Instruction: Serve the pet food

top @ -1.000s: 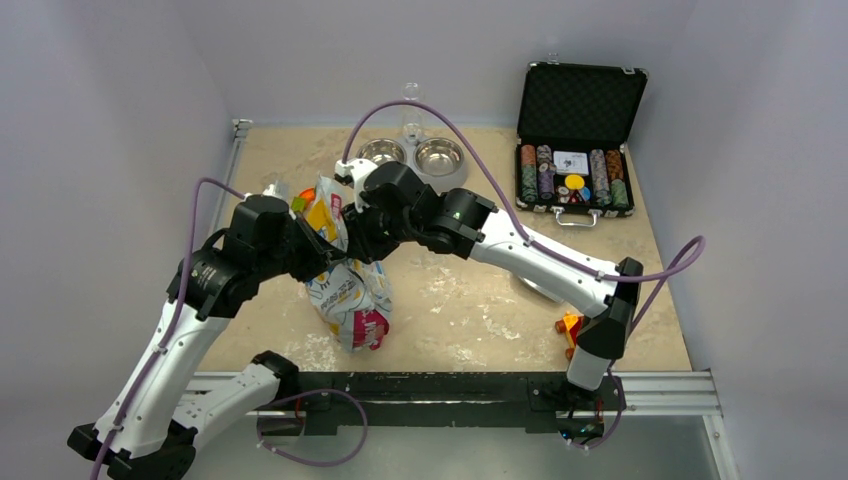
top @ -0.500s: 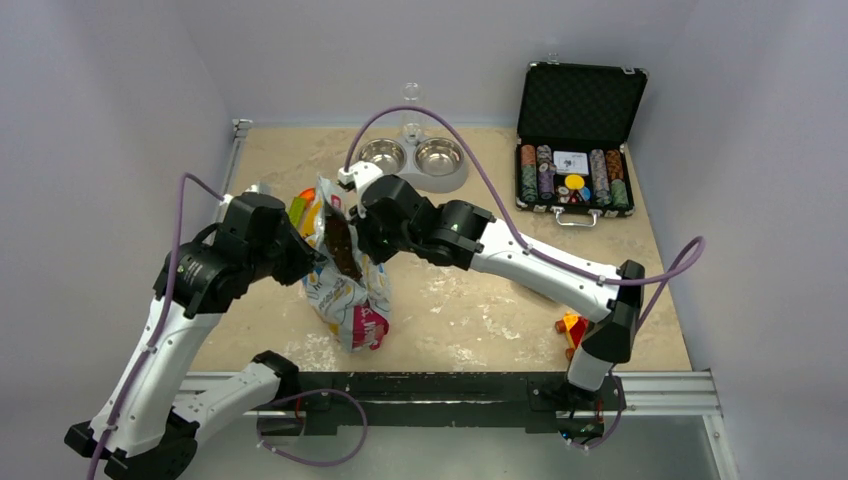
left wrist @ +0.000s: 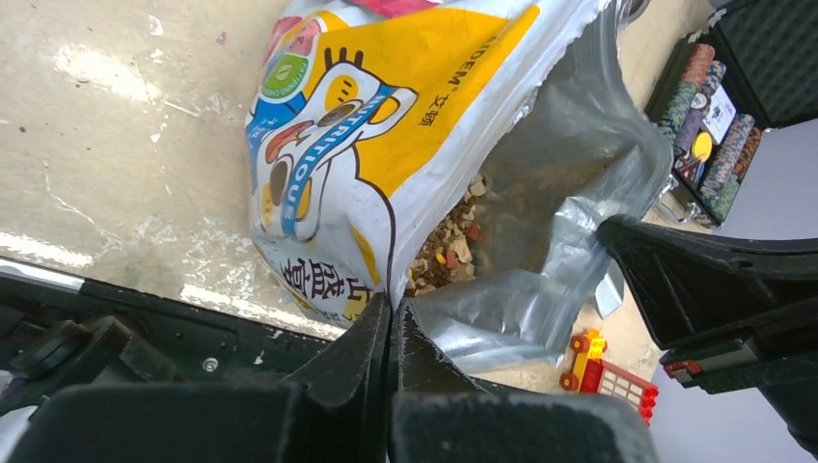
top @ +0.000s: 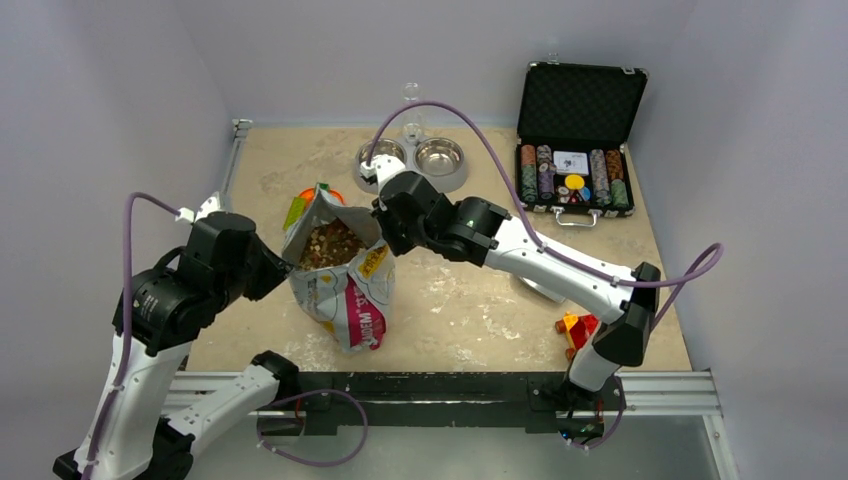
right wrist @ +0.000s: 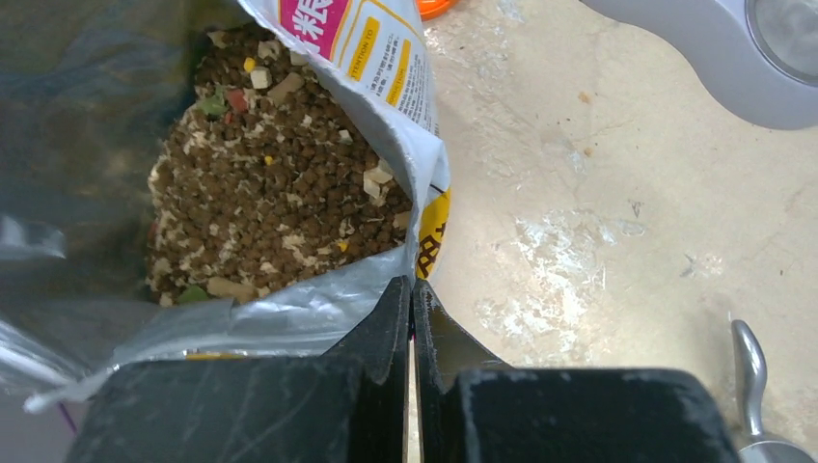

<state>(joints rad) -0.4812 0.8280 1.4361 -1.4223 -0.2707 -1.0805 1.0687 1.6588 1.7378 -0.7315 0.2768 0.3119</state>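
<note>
The left gripper and right gripper each clamp tight on opposite rims of the bag; kibble shows inside.

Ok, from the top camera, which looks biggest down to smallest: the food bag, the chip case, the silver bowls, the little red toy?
1. The food bag and the open chip case look about alike, too close to rank.
2. The silver bowls.
3. The red toy.
</note>
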